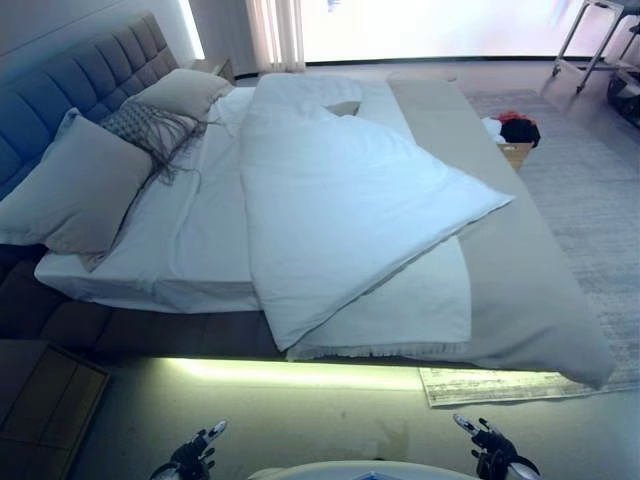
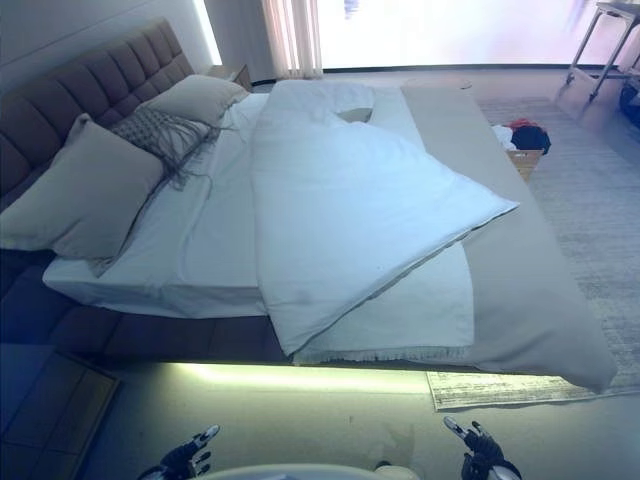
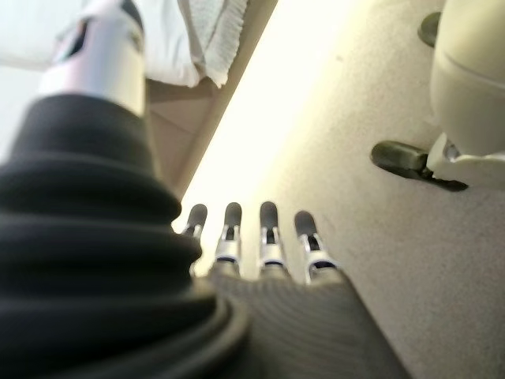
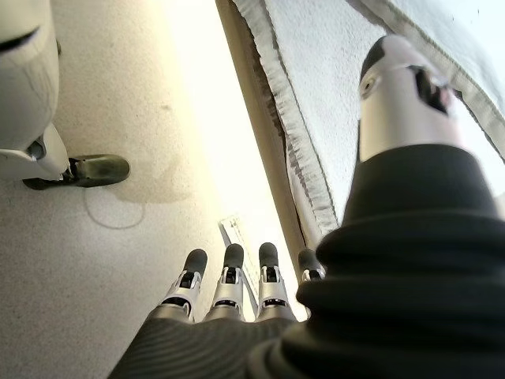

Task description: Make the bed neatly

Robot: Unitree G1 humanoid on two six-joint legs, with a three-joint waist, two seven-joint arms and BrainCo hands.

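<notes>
My two hands, silver and black.
My left hand and right hand have silver fingers, dark tips, and black ribbed wrist covers.

Before me a pale floor catches a strip of warm light glowing from under the bed frame. A grey rug lies beyond, a tufted headboard lines the wall, and bright curtained windows fill the far end.
</notes>
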